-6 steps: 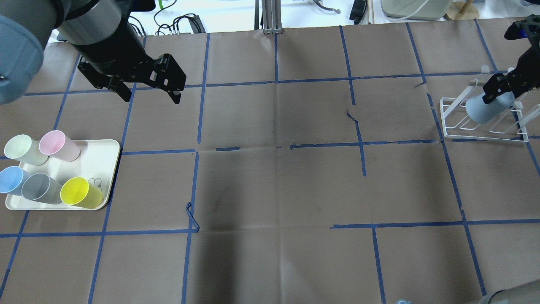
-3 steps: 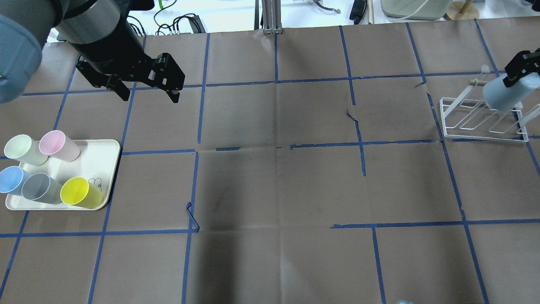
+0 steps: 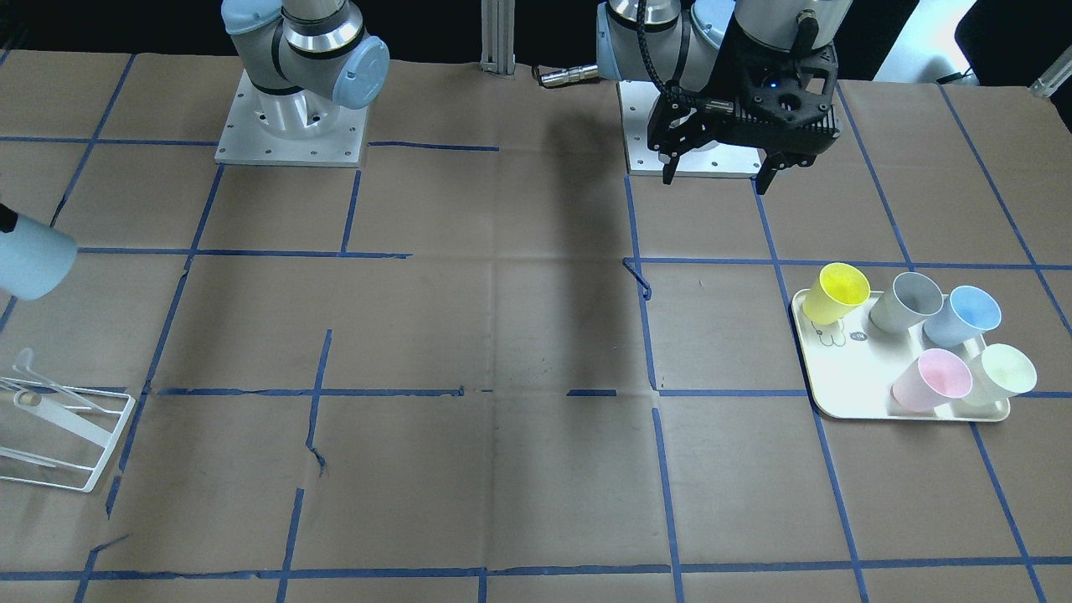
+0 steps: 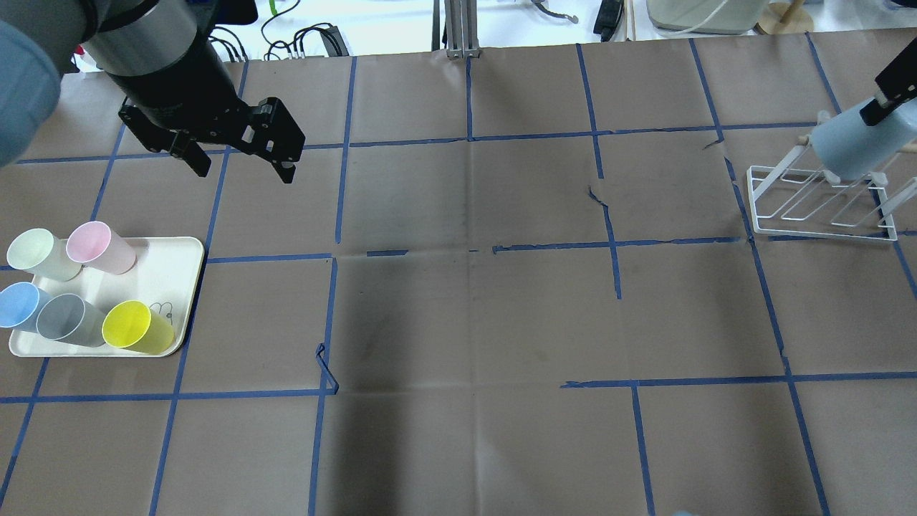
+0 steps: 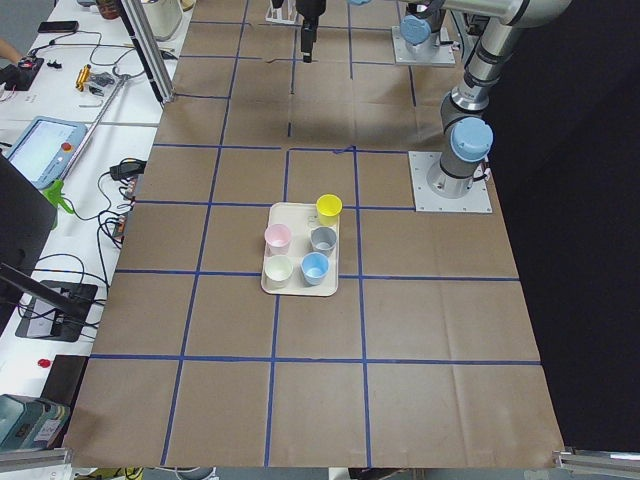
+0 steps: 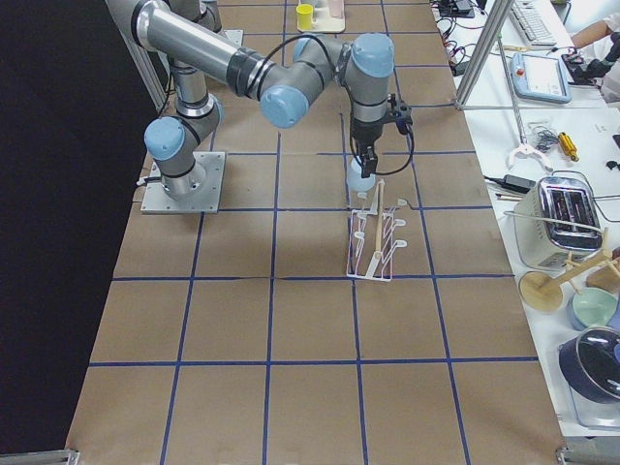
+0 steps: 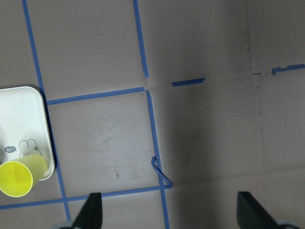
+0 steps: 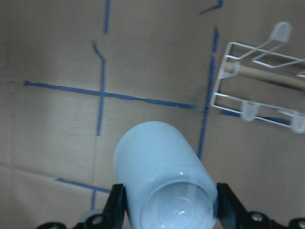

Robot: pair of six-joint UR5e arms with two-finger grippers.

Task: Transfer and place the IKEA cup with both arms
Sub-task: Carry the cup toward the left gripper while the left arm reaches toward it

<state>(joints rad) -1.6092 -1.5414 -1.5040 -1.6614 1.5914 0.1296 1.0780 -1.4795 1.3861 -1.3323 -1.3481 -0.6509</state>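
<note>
Since half a second ago the left tool (image 4: 243, 174) has slid a little farther from the rack (image 4: 824, 234). Its fingers are spread wide with nothing between them. Over the rack, the right tool (image 8: 171, 202) has carried the cup (image 4: 845, 150) higher. A second ago the cup sat low among the wires. Now it hangs tilted just above them, clamped near its closed end and (in the wrist view) clear of every wire.

At the end of the table (image 4: 466, 322) opposite the rack lies a cream tray (image 4: 179, 283). It holds a pale-green cup (image 4: 39, 254), pink cup (image 4: 100, 247), blue cup (image 4: 18, 304), grey cup (image 4: 68, 319) and yellow cup (image 4: 136, 328). The rack's upright pegs stand just beside the held cup.

The table is covered in creased brown paper gridded with blue tape, which is torn in places. Beyond its edge, well left of the rack, are cables (image 4: 301, 43) and an aluminium post (image 4: 458, 29). A toaster (image 6: 560, 208) sits on the bench near the rack.
</note>
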